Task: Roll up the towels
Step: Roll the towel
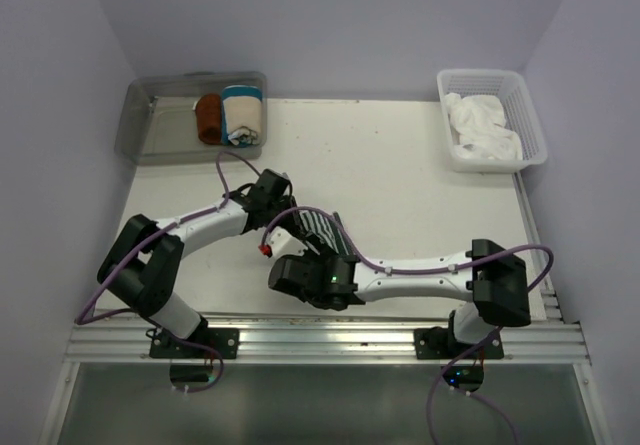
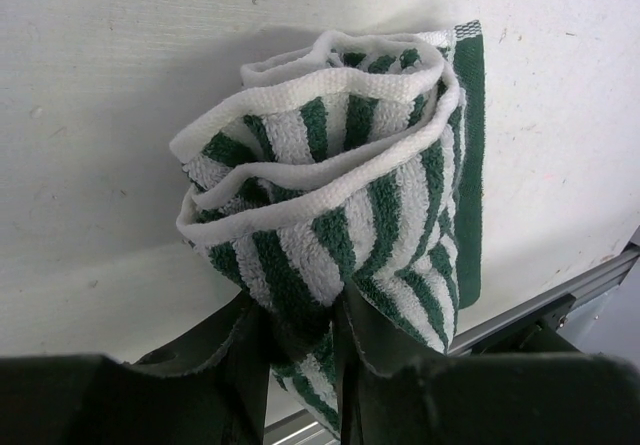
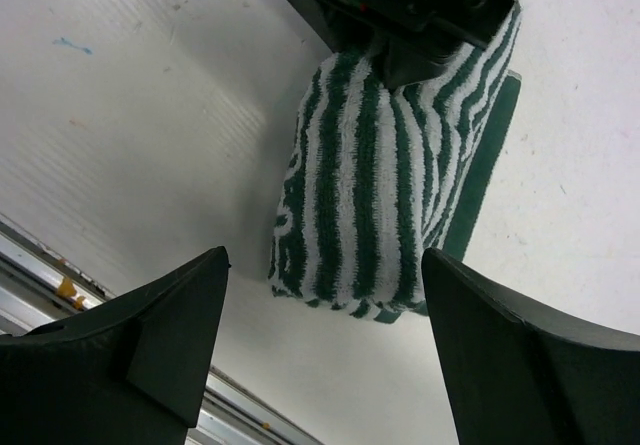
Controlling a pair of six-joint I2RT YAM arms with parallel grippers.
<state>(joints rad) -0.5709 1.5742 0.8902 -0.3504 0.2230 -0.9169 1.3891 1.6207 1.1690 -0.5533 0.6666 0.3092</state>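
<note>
- Two towels make up the job. The striped towel (image 2: 340, 195) lies rolled on the table (image 1: 400, 185) near its front edge, between the two arms. The white towel (image 1: 482, 130) sits bunched and unrolled in the basket (image 1: 530, 115) at the far right corner.
- The left gripper (image 2: 300, 310) is clamped on one end of the striped roll, its fingers (image 2: 240, 350) pinching the layers together. The coil beyond them looks loose, with gaps between the turns.
- The right gripper (image 3: 326, 255) hangs just beside the roll's other end, jaws spread wide and holding nothing.
- The main risk, as I judge it, is that the roll springs apart. Only one end is pinched, the terry cloth is soft, and the outer flap lies flat on the table alongside the roll with nothing pressing it down.
- If the left claw pulls away while clamped, it could drag the roll with it and unwind the turns. It could also tug the roll toward the table's front edge, which is close in the left wrist view.
- If the right claw closes from where it stands, it might catch only the outer layer and peel it off rather than grip the whole roll.
- Both wrists crowd the same spot, so a careless retreat could knock one against the other or against the roll.
- The clear bin (image 1: 150, 130) at the far left holds a rust-brown towel (image 1: 208, 118) and a cream towel (image 1: 242, 115), well apart from the arms.
</note>
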